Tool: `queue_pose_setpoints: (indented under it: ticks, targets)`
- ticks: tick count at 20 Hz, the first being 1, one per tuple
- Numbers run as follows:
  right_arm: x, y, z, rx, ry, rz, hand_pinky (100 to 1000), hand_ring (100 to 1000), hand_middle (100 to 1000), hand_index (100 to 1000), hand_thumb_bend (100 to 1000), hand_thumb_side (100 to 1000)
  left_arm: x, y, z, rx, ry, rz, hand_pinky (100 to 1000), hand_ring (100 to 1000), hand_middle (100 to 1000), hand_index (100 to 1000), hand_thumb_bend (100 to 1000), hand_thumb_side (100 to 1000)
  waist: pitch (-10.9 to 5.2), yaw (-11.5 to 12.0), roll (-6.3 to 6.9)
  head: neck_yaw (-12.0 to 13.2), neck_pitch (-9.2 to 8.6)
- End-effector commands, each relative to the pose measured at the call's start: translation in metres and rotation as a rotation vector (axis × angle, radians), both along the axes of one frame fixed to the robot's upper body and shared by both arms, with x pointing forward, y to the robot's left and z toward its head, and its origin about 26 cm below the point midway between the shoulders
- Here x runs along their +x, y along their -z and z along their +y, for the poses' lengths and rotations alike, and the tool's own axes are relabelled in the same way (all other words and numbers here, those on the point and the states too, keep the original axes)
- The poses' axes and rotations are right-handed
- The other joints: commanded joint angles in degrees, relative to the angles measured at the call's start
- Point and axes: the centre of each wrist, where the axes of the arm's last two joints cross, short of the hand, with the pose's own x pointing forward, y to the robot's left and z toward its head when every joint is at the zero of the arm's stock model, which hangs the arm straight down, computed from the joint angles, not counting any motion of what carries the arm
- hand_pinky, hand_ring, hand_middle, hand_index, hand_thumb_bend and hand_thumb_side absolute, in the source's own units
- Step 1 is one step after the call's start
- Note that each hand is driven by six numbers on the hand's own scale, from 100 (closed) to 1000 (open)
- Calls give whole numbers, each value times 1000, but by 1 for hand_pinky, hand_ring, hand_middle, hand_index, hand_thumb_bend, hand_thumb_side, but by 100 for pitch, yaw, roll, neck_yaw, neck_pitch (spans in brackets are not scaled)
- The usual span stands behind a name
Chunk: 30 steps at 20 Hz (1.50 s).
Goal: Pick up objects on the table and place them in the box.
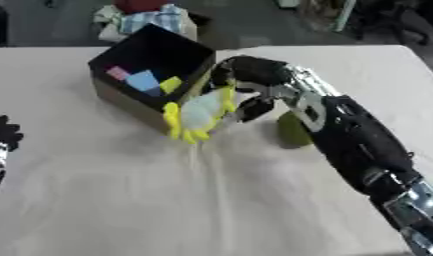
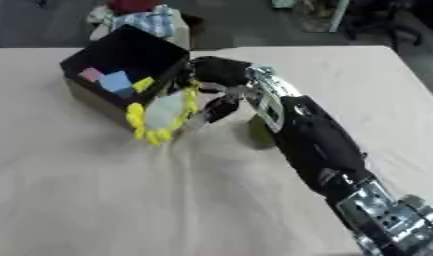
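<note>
Table [image 1: 97,200] under your arms carries the black box [image 1: 180,50], open, with pink, blue and yellow pieces inside. Your right hand [image 1: 246,75] pinches a white-and-yellow toy [image 1: 198,114] beside its near corner. Your left hand [image 1: 4,132] rests at the left edge, fingers relaxed.

The right hand [image 1: 246,82] holds a white and yellow toy [image 1: 198,113] just beside the black box [image 1: 132,54]. Pink, blue and yellow bits lie in the box. The left hand [image 1: 4,133] shows at the left edge
</note>
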Motion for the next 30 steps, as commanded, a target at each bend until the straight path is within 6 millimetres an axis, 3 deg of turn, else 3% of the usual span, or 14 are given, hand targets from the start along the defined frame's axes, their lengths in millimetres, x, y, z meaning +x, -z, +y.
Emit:
queue_pose_setpoints:
  ticks: [1,6,11,19,23,25,27,30]
  targets:
    - [3,-34,-15,63,19,-51,647,573,335,429,100,100,-1,-9,4,17,-3,-28,829,757,707,848,100,666,-66,-13,-21,-28,22]
    - [15,-57,-18,128,105,-16,654,580,345,438,100,100,-1,-8,2,18,7,-24,829,757,707,848,100,666,-92,25,-13,-78,22]
    - [27,-65,-2,131,212,42,663,593,363,453,100,100,1,-8,-3,18,36,-21,829,757,707,848,100,665,-133,243,12,-291,11]
    - [34,-37,14,122,389,150,666,600,395,503,100,100,4,-9,-13,7,84,-26,828,756,706,848,100,662,-161,781,23,-706,-28]
    - [37,-12,8,123,504,211,675,623,477,619,100,100,5,-10,-15,5,95,-27,828,756,706,848,100,663,-150,887,-1,-823,-32]
    - [38,-1,2,127,563,227,686,654,574,754,100,200,5,-10,-15,4,93,-26,829,756,706,848,100,664,-145,906,-16,-835,-38]
    - [39,6,-1,128,615,231,726,741,771,945,100,450,4,-10,-14,4,91,-26,829,756,706,848,100,664,-144,914,-29,-843,-38]
    - [39,6,1,117,665,208,777,828,921,1000,100,574,4,-10,-14,3,90,-27,829,755,705,848,100,664,-146,906,-46,-833,-50]
